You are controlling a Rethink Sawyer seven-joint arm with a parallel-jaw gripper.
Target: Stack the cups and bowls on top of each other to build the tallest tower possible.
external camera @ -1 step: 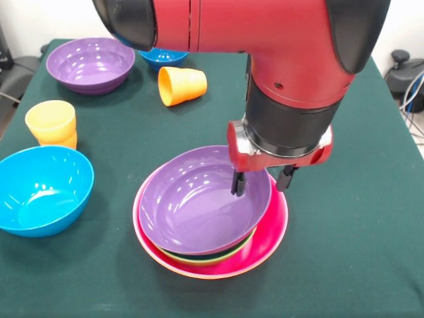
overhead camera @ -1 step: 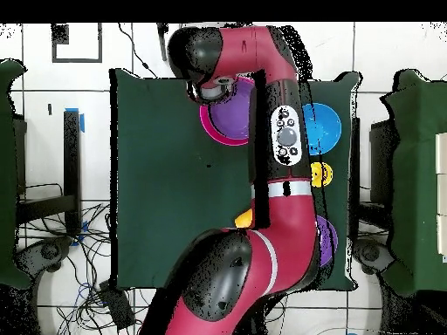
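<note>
The tower is a nested pile near the table's front: a large pink bowl [external camera @ -1 step: 268, 235] outermost, a green bowl's rim [external camera @ -1 step: 213, 259] inside it, and a purple bowl [external camera @ -1 step: 195, 202] on top, lying slightly off-centre. My gripper [external camera @ -1 step: 262, 181] hangs over the pile's right side, open. One finger [external camera @ -1 step: 238, 184] is inside the purple bowl, the other outside, so its rim lies between them. From overhead the arm covers the gripper, and part of the pile [overhead camera @ -1 step: 229, 119] shows. An orange cup [external camera @ -1 step: 182, 85] lies on its side. A yellow cup [external camera @ -1 step: 50, 120] stands upright on another one.
A second purple bowl [external camera @ -1 step: 91, 63] sits at the back left, with a small bright blue bowl [external camera @ -1 step: 162, 58] beside it, half under the arm. A light blue bowl [external camera @ -1 step: 41, 192] stands at the left edge. The table carries a dark green cloth [external camera @ -1 step: 358, 218].
</note>
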